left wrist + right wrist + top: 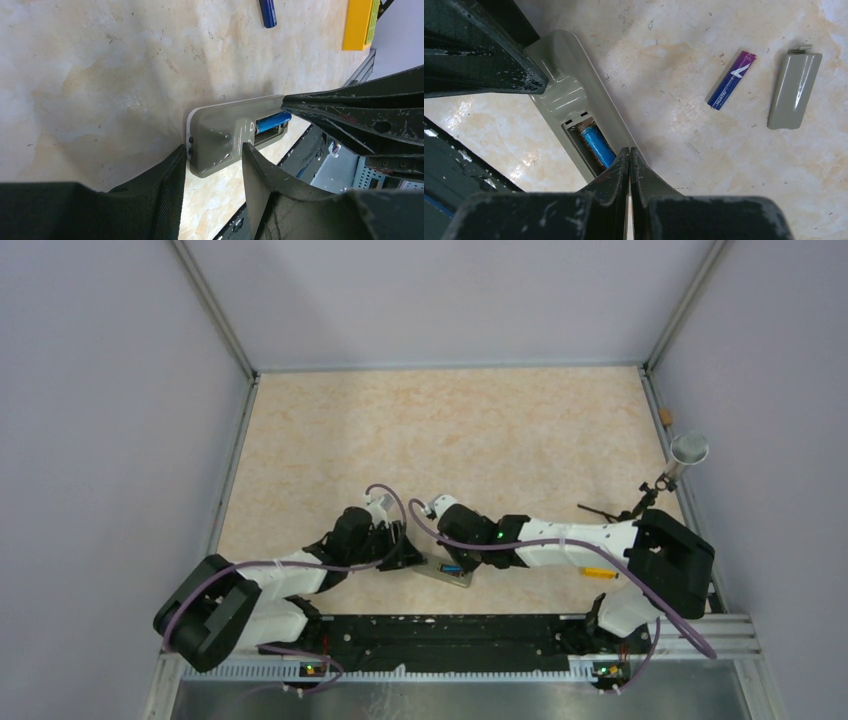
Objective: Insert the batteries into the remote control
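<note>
At table [450, 440] near edge, left gripper [212, 146] spread against remote control [220, 127] side.

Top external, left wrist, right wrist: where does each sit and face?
Top external: above and behind the bases, looking down on the table; left arm and right arm show.
Left wrist: on left arm, looking down at remote control; left gripper shows.
Right wrist: on right arm, looking down; shut right gripper shows.
Wrist views share remote control, loaded battery, loose battery.
</note>
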Controlling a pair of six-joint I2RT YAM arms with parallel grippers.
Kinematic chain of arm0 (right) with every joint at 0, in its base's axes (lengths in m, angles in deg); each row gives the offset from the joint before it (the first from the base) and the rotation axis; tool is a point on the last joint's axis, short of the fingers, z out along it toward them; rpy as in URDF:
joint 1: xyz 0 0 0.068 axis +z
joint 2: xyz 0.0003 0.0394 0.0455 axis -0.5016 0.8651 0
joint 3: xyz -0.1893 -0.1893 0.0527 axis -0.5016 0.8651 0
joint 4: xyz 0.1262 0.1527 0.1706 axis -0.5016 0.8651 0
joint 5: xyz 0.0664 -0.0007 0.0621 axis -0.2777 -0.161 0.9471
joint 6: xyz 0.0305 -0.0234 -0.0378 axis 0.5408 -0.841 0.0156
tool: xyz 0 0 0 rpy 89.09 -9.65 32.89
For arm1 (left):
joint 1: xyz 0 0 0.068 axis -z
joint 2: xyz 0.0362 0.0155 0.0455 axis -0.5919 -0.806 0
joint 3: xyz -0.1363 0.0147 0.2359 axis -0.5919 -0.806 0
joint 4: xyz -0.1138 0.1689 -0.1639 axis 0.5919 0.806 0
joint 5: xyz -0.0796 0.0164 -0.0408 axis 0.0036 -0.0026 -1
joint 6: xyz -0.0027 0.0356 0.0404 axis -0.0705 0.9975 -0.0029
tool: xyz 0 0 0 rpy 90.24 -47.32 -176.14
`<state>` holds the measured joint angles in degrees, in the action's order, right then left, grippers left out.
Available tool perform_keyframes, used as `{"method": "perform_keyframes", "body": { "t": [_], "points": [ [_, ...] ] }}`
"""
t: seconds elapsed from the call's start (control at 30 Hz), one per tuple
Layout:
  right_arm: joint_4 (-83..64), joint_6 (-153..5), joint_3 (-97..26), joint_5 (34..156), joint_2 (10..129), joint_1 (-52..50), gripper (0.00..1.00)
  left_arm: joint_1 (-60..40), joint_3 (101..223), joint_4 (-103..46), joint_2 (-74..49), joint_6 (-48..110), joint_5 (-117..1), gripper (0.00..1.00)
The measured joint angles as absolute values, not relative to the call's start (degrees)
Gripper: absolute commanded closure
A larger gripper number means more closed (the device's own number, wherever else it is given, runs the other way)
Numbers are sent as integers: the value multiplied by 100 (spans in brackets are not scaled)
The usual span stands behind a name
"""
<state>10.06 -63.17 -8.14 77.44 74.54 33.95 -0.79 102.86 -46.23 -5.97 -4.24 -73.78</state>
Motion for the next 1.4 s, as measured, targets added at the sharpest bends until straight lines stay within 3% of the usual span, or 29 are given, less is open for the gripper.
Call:
{"method": "perform_keyframes", "body": {
  "t": [0.93,1.4],
  "points": [
    [964,-6745,-807,8447,7380,3395,100,4,10313,-4848,-778,-559,-7319,53],
    [968,-6430,-678,7776,6427,3395,80,142,10387,-4946,-999,-551,-7322,61]
  ]
}}
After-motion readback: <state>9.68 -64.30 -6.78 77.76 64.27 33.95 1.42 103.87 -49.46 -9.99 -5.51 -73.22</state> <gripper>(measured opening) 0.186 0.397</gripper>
